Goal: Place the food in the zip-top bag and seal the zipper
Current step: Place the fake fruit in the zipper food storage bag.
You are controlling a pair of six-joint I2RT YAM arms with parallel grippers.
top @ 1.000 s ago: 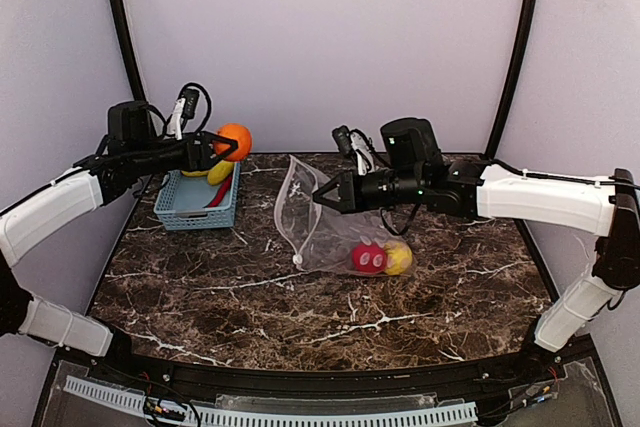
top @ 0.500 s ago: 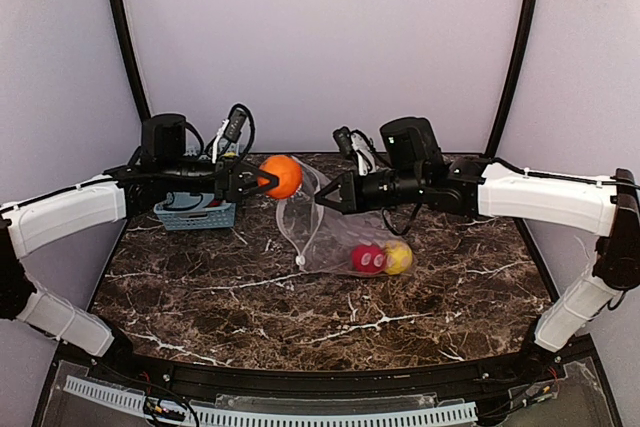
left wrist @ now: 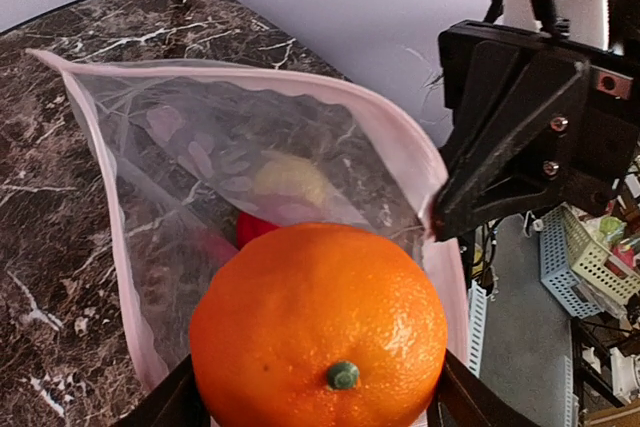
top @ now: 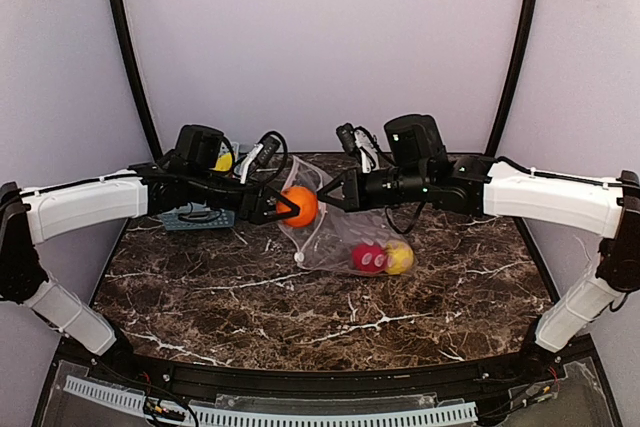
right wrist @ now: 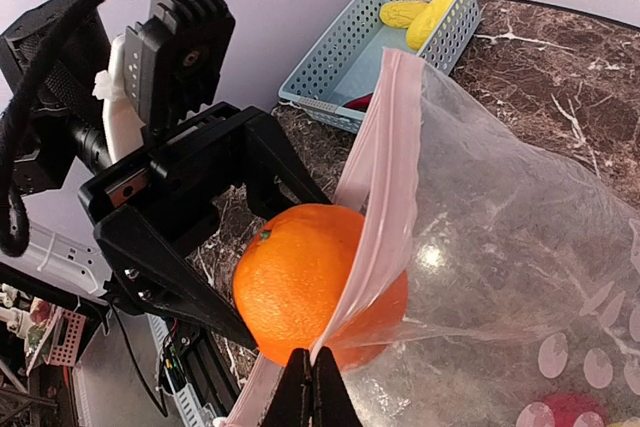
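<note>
My left gripper (top: pixel 283 206) is shut on the orange ball (top: pixel 298 206) and holds it at the open mouth of the zip-top bag (top: pixel 335 237); in the right wrist view the ball (right wrist: pixel 300 282) sits partly past the pink strip (right wrist: pixel 385 167). My right gripper (top: pixel 322 196) is shut on the bag's upper mouth edge and holds it up, pinching the zipper strip (right wrist: pixel 313 379). Inside the bag lie a round red piece (top: pixel 368 258) and a yellow piece (top: pixel 398 258). The left wrist view shows the ball (left wrist: pixel 318 325) before the bag's opening (left wrist: pixel 250 167). The white slider (top: pixel 298 259) hangs low.
The blue-grey basket (right wrist: pixel 385 42) stands at the back left behind my left arm, with yellow pieces (right wrist: pixel 420 13) and a red chili (right wrist: pixel 362 101) in it. The bag lies mid-table on the dark marble top (top: pixel 300 317).
My left arm has carried the orange ball from above the basket rightward and down to the bag's mouth. My right gripper has kept its hold on the bag's edge.
</note>
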